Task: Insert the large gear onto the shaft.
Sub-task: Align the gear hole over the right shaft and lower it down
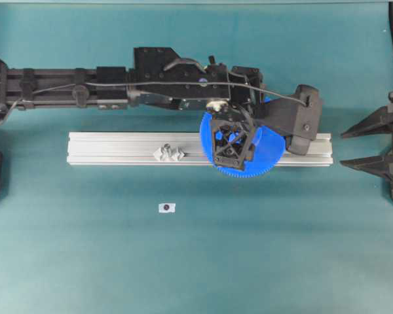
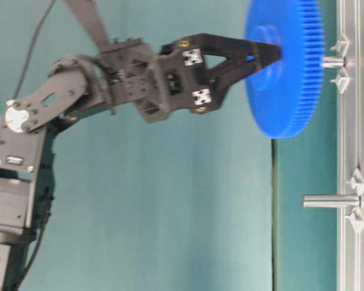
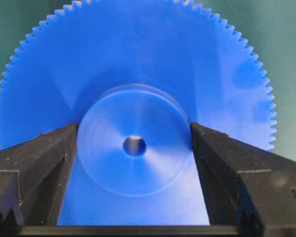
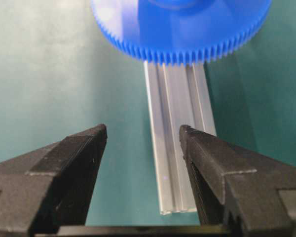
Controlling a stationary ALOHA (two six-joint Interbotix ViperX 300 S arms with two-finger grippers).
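Observation:
The large gear [image 1: 265, 154], a bright-blue toothed disc, hangs over the right part of the rail, and my left gripper [image 1: 232, 140] is shut on its raised hub. In the left wrist view both fingers [image 3: 54, 163] press the sides of the hub [image 3: 134, 163], and grey metal shows inside the centre hole [image 3: 134, 145]. From table level the gear [image 2: 285, 91] is in line with the shaft [image 2: 332, 61], whose bare length shows between gear and rail. My right gripper [image 1: 363, 140] stands open at the right, apart from the gear [image 4: 182, 24], with nothing between its fingers [image 4: 84, 148].
The aluminium rail [image 1: 118, 147] lies across the middle of the teal table. A second pin [image 1: 166, 152] on a clear winged base stands on its left part. A small black-and-white piece [image 1: 166, 207] lies on the table in front of the rail.

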